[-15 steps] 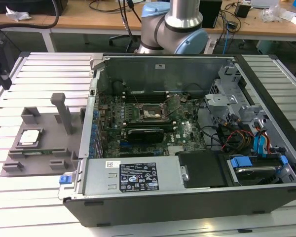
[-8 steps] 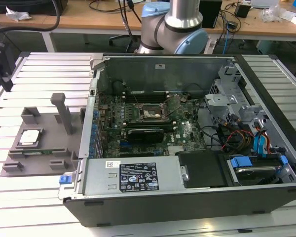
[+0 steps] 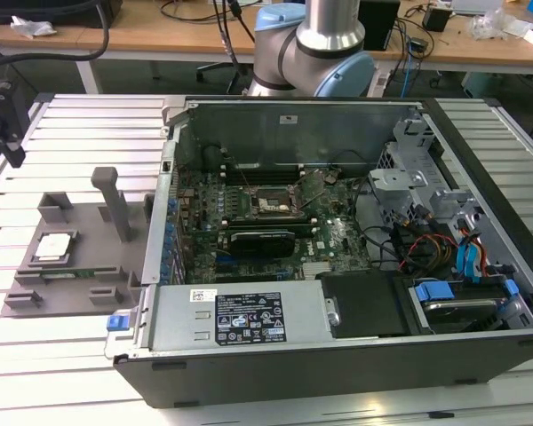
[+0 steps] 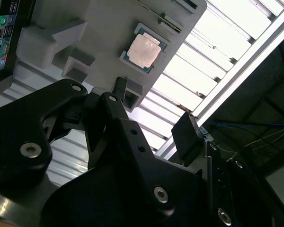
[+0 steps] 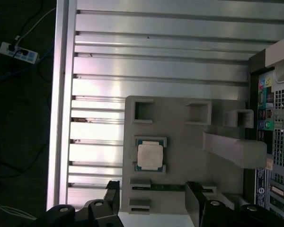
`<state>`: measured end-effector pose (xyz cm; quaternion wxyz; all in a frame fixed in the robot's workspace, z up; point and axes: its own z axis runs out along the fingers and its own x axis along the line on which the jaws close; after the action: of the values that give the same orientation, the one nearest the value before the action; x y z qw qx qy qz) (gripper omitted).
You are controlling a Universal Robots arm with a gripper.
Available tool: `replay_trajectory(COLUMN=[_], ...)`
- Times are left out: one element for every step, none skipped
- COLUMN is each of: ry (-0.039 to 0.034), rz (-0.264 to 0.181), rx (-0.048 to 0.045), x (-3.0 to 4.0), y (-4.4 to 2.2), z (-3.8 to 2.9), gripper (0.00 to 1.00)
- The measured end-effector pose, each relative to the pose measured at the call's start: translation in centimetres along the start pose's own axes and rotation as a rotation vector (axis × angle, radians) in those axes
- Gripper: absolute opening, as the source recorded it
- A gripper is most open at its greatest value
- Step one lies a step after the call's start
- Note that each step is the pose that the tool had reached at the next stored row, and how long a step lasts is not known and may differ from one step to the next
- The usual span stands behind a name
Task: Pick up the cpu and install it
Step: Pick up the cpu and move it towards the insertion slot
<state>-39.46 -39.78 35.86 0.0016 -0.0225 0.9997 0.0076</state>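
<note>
The cpu (image 3: 53, 246) is a small square chip with a silver top. It lies flat in a recess of the grey fixture (image 3: 89, 266) on the slatted table, at the exterior view's left. Both wrist views show the cpu (image 4: 144, 49) (image 5: 150, 156) from above. My gripper (image 5: 154, 198) (image 4: 154, 111) hangs open above the fixture's left side, well clear of the cpu, with nothing between its black fingers (image 5: 112, 190). The open computer case (image 3: 480, 186) holds the motherboard with its square socket (image 3: 271, 206) near the middle.
A grey post (image 3: 115, 204) and raised blocks (image 3: 55, 206) stand on the fixture near the cpu. The case wall (image 3: 160, 222) rises just right of the fixture in the exterior view. Cables (image 3: 426, 244) and drive bays fill the case's right side. The arm's base (image 3: 315, 44) stands behind the case.
</note>
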Motion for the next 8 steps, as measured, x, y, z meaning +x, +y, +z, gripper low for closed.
replay_trajectory(ry=[0.0,0.0,0.0,0.0,-0.0001,0.0,0.0,0.0], rz=[0.0,0.0,0.0,0.0,0.0,0.0,0.0,0.0], rx=[0.0,0.0,-0.0001,0.0,-0.0001,0.0,0.0,0.0], x=[0.0,0.0,0.0,0.0,0.0,0.0,0.0,0.0], y=[0.0,0.0,0.0,0.0,-0.01,-0.01,-0.01,-0.01], z=[0.05,0.14,0.2,0.26,0.35,0.45,0.5,0.57], gripper=[0.66,0.66,0.66,0.66,0.66,0.66,0.66,0.66])
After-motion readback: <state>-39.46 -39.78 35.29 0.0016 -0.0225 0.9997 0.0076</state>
